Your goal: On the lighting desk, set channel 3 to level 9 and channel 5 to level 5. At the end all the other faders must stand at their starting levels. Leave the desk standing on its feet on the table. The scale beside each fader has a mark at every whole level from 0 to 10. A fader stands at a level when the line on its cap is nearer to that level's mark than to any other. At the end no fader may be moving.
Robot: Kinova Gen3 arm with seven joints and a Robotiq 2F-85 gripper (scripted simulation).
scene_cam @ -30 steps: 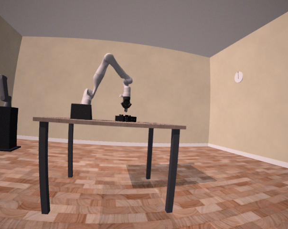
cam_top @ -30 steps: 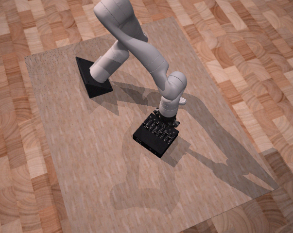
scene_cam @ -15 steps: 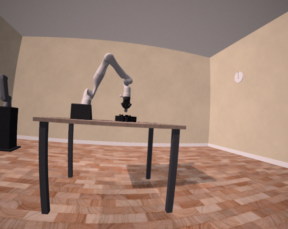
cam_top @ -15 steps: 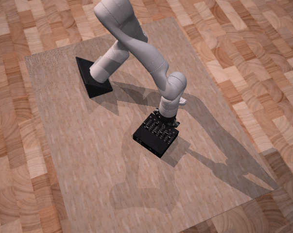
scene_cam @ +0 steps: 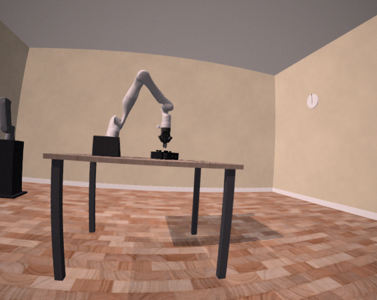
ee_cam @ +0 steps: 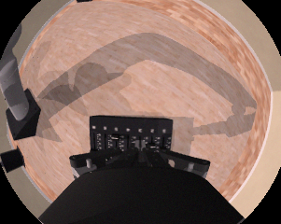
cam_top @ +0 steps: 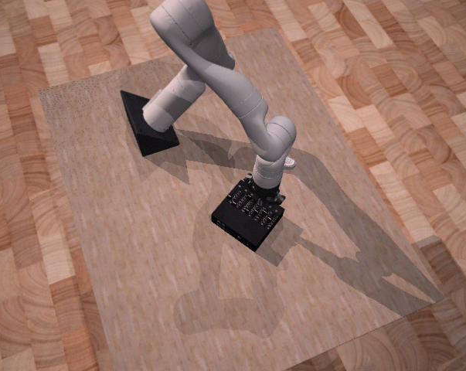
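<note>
The lighting desk [cam_top: 240, 227] stands flat on the table [cam_top: 117, 239], in front of the arm's base [cam_top: 134, 104]. The gripper [scene_cam: 164, 142] hangs directly above the fader bank, its fingers pressed together with nothing between them, pointing straight down. The fader slots run lengthwise away from the desk's front edge, side by side. Which channel lies under the tips cannot be told; cap lines are too small to read.
</note>
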